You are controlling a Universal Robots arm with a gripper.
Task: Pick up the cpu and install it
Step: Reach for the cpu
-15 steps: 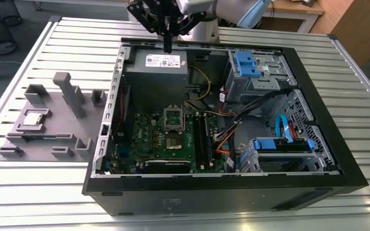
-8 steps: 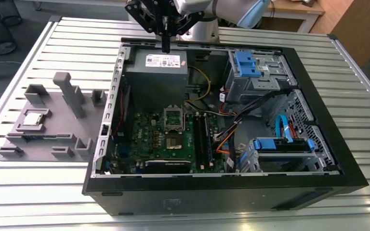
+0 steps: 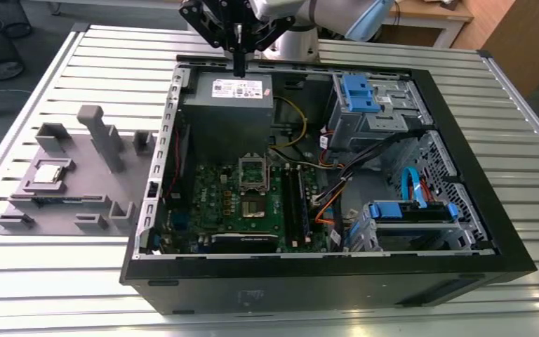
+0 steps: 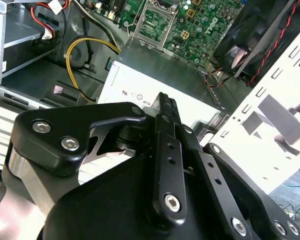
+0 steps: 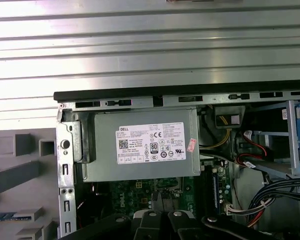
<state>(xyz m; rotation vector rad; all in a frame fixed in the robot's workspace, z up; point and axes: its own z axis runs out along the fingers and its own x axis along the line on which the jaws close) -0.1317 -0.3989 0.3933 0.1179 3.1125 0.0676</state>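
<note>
The claw (image 3: 239, 69) hangs over the grey power supply (image 3: 227, 105) at one end of the open computer case (image 3: 344, 281). Its fingers are pressed together, and nothing shows between them. The cpu (image 3: 50, 170) appears to be the pale square lying on the grey fixture (image 3: 92, 203). The fixture sits on the slatted table (image 3: 64, 281) outside the case, at the exterior view's left. The cpu is well apart from the socket frame (image 3: 253, 170) on the green board (image 3: 204, 203) inside the case.
</note>
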